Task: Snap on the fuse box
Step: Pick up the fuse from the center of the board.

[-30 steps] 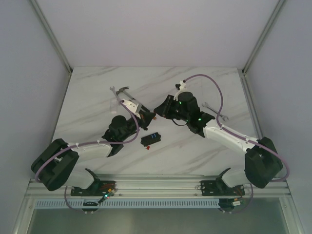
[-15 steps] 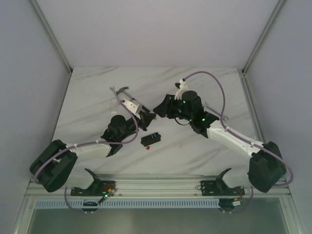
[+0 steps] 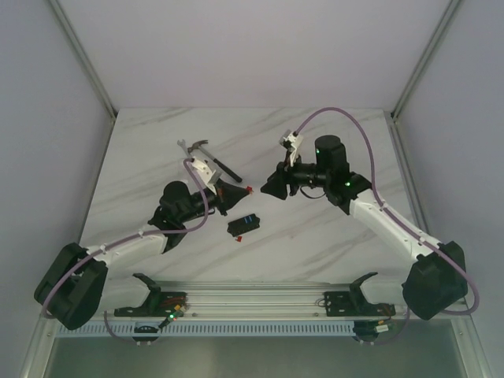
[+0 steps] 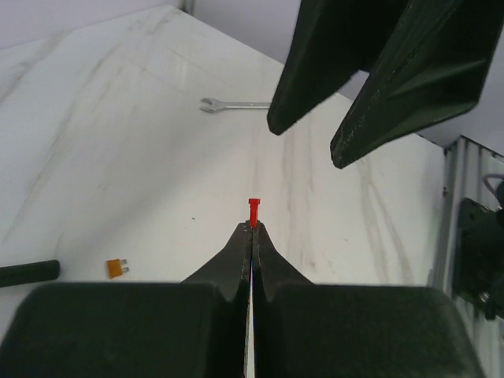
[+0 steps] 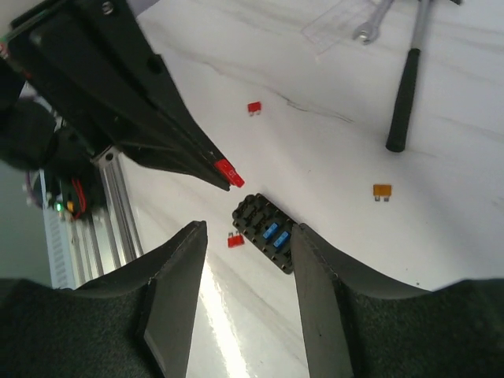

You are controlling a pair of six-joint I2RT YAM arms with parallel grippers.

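- Left hand [image 3: 241, 190]: fingers pressed together and clamped on a small red fuse [image 3: 249, 190], which juts from their tips [image 4: 253, 211]. It is raised over the counter [image 3: 150, 142]. Since a second ago it has stayed about where it was, with the fuse kept in the grip.
- Right hand [image 3: 266, 187]: fingers apart, holding nothing, and facing the left hand's tip across a clear gap [image 4: 307, 143]. A second ago the two hands met tip to tip. The right hand has since pulled away to the right and its fingers have spread.
- Fuse box [image 3: 244, 224]: lies flat on the counter, near of both hands and touched by neither, in the same place as before. In the right wrist view it shows between that hand's fingers, with blue pieces in its centre [image 5: 268, 233].
- Loose red fuse [image 5: 235, 241]: on the counter just beside the fuse box.
- Orange fuse [image 5: 382, 190], hammer [image 3: 211, 159] and wrench [image 4: 232, 103]: lying apart on the counter. The hammer has not moved.
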